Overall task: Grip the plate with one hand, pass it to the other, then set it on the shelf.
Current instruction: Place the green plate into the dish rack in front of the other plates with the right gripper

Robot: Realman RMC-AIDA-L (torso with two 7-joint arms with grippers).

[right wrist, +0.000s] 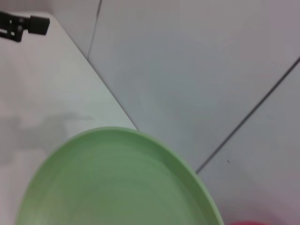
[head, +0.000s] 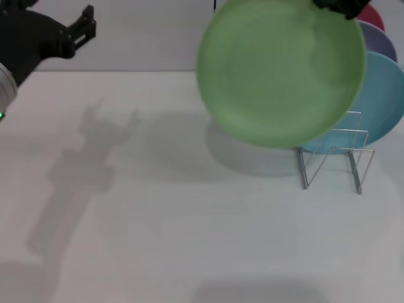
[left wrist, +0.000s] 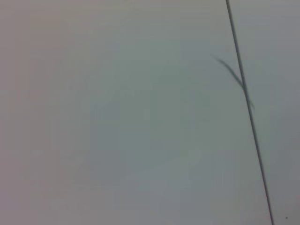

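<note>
The light green plate (head: 281, 72) hangs on edge in the air, facing me, in front of the wire shelf (head: 334, 158). My right gripper (head: 341, 6) is shut on the plate's upper rim at the top right of the head view. The plate also fills the near part of the right wrist view (right wrist: 117, 183). My left gripper (head: 85, 28) is open and empty at the far left, well apart from the plate. It also shows far off in the right wrist view (right wrist: 21, 24). The left wrist view shows only a bare pale surface with a dark seam.
The shelf holds a turquoise-blue plate (head: 385, 101), a lavender plate (head: 379, 41) and a red plate (head: 372, 16) on edge, partly hidden behind the green plate. The white table (head: 158, 221) spreads in front, with a wall behind.
</note>
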